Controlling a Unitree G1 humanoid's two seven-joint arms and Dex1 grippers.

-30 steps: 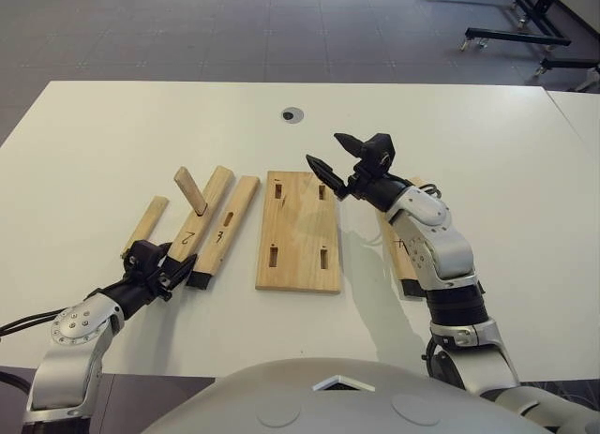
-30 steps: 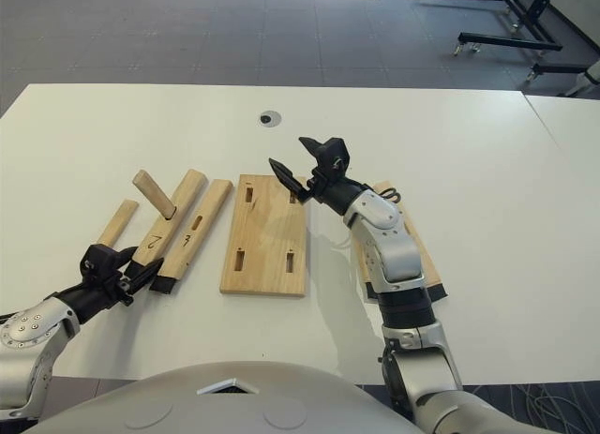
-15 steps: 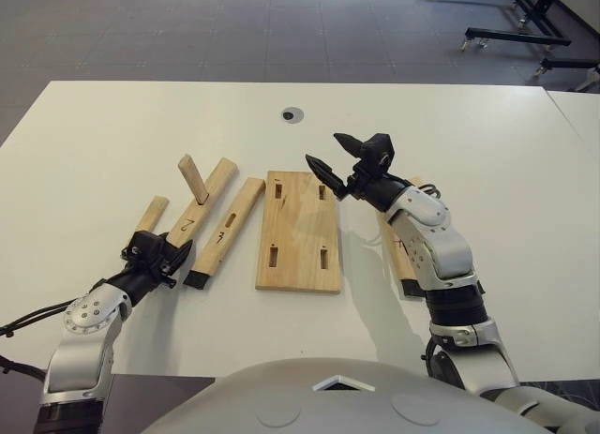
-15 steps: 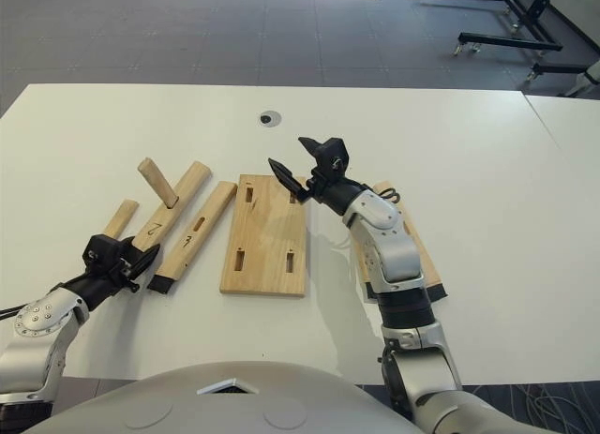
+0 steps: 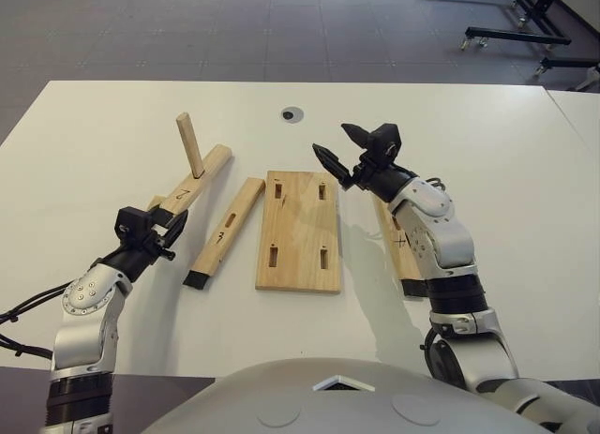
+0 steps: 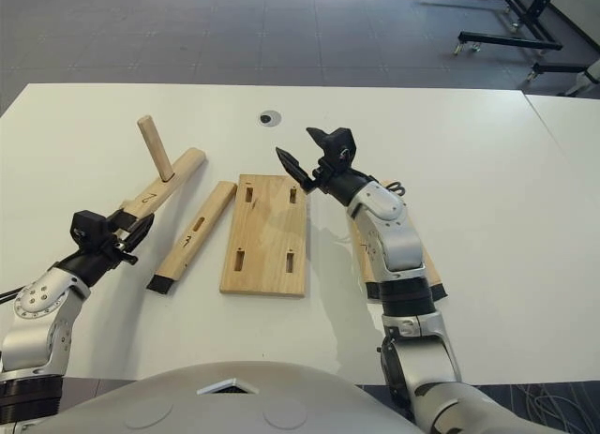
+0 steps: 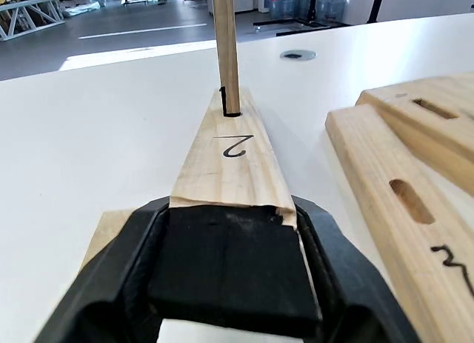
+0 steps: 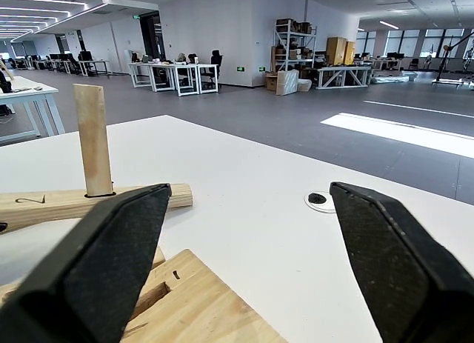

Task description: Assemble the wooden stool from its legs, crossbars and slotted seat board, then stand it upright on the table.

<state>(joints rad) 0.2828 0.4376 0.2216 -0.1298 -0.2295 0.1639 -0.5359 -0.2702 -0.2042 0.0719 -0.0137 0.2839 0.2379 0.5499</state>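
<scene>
My left gripper [image 5: 147, 231] is shut on the black-capped end of the leg marked 2 [image 5: 194, 183], held tilted just above the table. A crossbar [image 5: 190, 143] stands upright in that leg's slot [image 7: 231, 110]. A second slotted leg [image 5: 225, 230] lies flat beside the seat board [image 5: 300, 230], which lies flat in the middle. My right gripper [image 5: 349, 150] hovers open over the board's far right corner, nothing between its fingers [image 8: 100, 265]. More legs [image 5: 401, 251] lie under the right forearm, partly hidden.
A short wooden piece [image 7: 102, 228] lies under the held leg near my left gripper. A round grommet [image 5: 293, 114] sits in the white table [image 5: 487, 153] beyond the board. Metal trolley frames [image 5: 511, 33] stand on the floor far right.
My left gripper has lifted leg 2 with its crossbar and swung it to the left and farther away from the second leg. The right gripper has shifted slightly farther and higher.
</scene>
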